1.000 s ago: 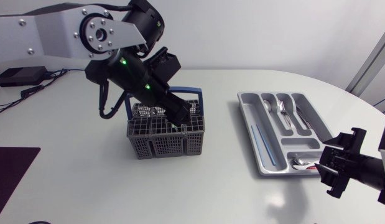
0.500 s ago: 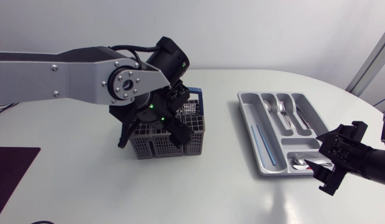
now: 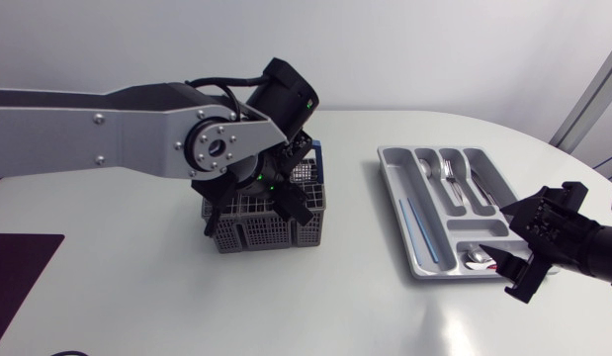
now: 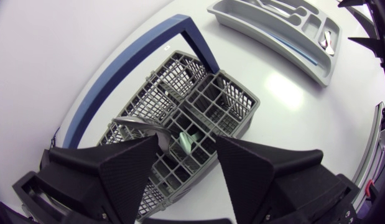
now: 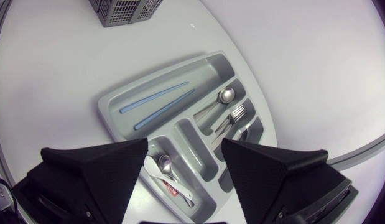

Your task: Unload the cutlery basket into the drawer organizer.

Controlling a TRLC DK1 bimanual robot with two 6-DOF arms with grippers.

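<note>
Grey plastic lattice cutlery basket (image 3: pixel 251 235), blue hoop handle (image 4: pixel 117 79), mid-table under left gripper (image 4: pixel 187 144), its matte wedge fingers spread wide, empty; moulded grey compartmented drawer organizer (image 5: pixel 108 102), holding steel cutlery (image 5: pixel 226 95) and blue sticks (image 5: pixel 155 99), beneath right gripper (image 5: pixel 185 152), likewise agape, empty.

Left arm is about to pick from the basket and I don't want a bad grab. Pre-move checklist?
1. left pincer open: ok.
2. Positioned over cutlery basket: ok.
3. Something under the gap: ok, pale utensil in a cell.
4. Grip on it: not ok, nothing closed on it.
5. Utensil type: cannot tell.
6. right pincer away from the basket: ok, open over drawer organizer.
</note>
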